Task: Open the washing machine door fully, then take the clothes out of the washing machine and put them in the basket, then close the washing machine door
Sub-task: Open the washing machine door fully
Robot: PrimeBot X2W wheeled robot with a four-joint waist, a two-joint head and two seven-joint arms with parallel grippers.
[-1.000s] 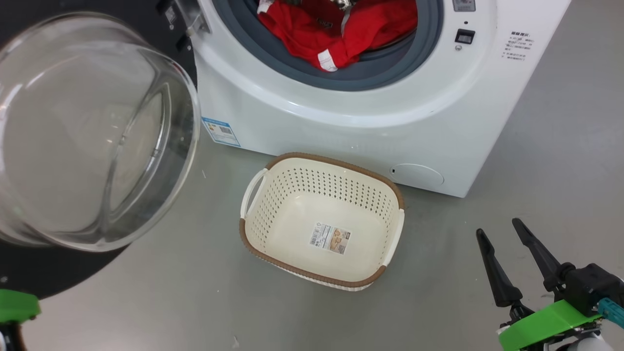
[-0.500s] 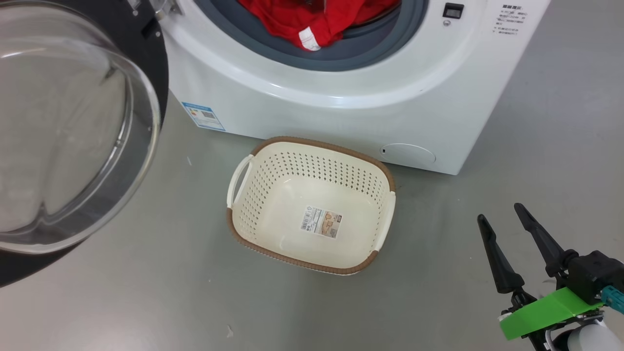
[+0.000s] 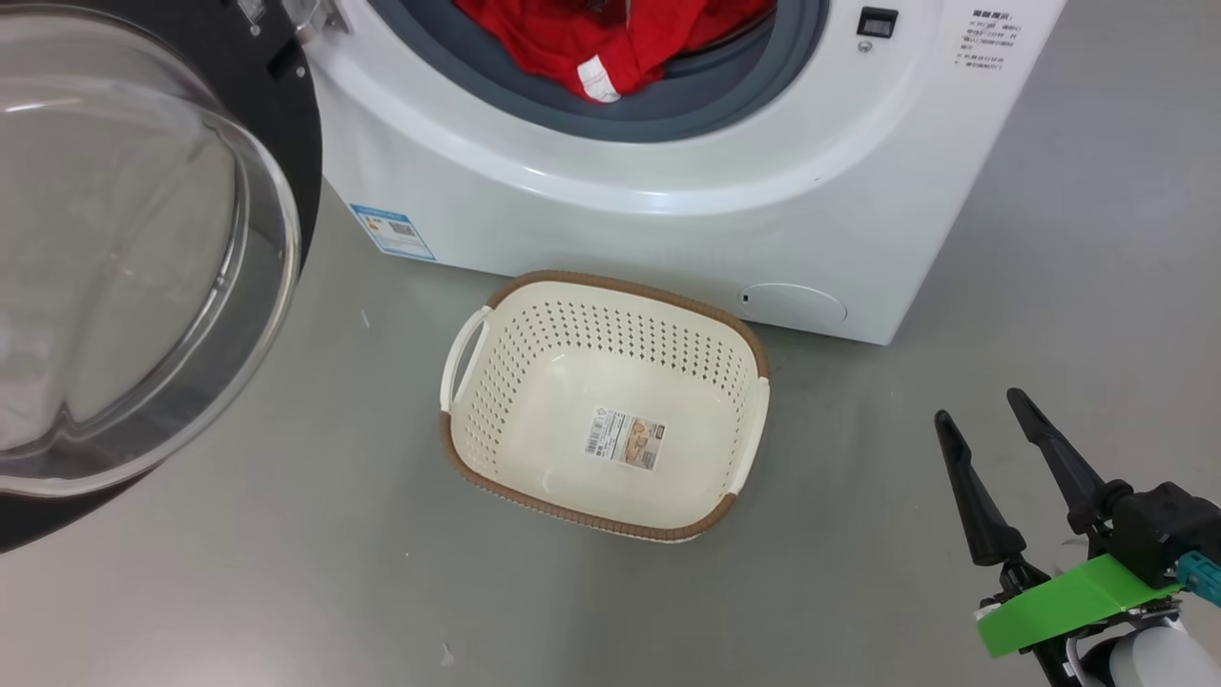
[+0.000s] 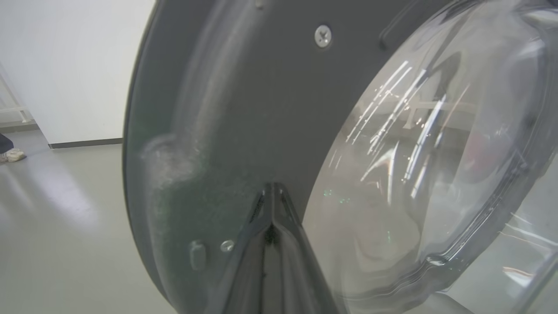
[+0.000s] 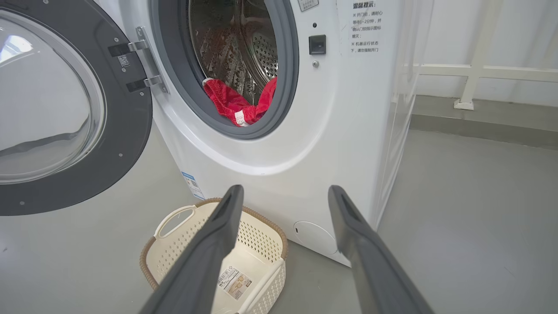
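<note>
**Jaws.** The left gripper point(image 4: 272, 191) is clenched on nothing. Its two fingers are closed together to a single point, which is set against the dark inner rim of the washing machine door point(image 4: 209, 109), just beside the glass bowl. Whether firm contact is made cannot be told. The right gripper point(image 3: 978, 405) is held released and empty, jaws spread wide, at 4 o'clock in the head view and well apart from everything.

**Change.** The head camera has been shifted during the last second, so the general drift of the scene is to be disregarded. Measured against the washing machine point(image 3: 668, 210) itself, however, the door's glass edge has been carried away from the blue label point(image 3: 391, 229) — from almost meeting it to clearly apart. The door is therefore judged to have been pushed wider. The opening step is judged near its end, and unloading is not yet begun.

**Task items.** The clothes point(image 3: 572, 38) are lying in the drum mouth at 12 o'clock, draped onto the grey rubber ring point(image 3: 687, 105). The basket point(image 3: 620, 283) is standing empty at centre, just in front of the machine.

**Clearances.** The door occupies 9 to 11 o'clock. Bare floor point(image 3: 858, 572) is left open from 3 to 7 o'clock — a free approach to the drum is judged available to the right arm.
</note>
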